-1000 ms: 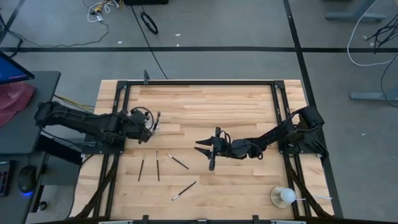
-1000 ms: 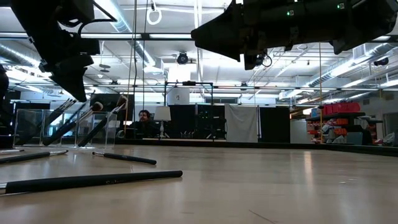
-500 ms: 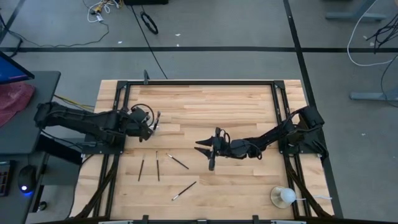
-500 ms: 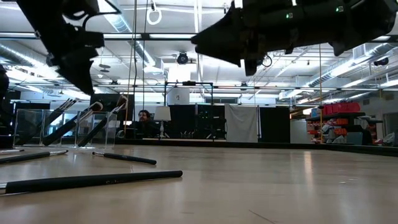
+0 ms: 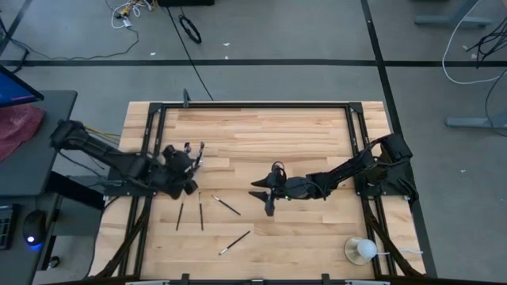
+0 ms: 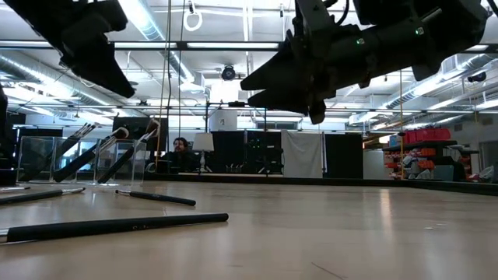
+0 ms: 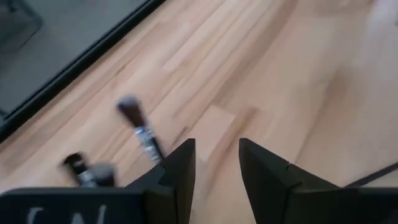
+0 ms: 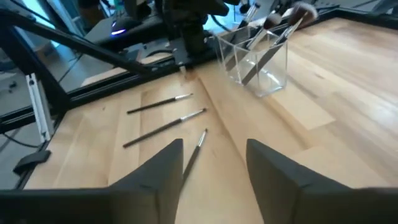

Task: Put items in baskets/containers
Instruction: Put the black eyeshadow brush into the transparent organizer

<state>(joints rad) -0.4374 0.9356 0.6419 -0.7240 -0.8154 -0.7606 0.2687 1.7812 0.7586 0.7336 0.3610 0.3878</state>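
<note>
We see four brushes [image 5: 226, 206] loose on the table, left of centre, near the front: two side by side, one angled beside them, one nearer. More stand in the clear cup [image 8: 256, 61] at the far left; we count three of those. They look light, stiff and thin, likely to roll, so we would pinch mid-handle, clear of the soft bristles. Our left gripper [image 5: 184, 168] hangs beside the cup, fingers apart, empty. Our right gripper [image 5: 264, 192] hovers mid-table, spread, empty.
</note>
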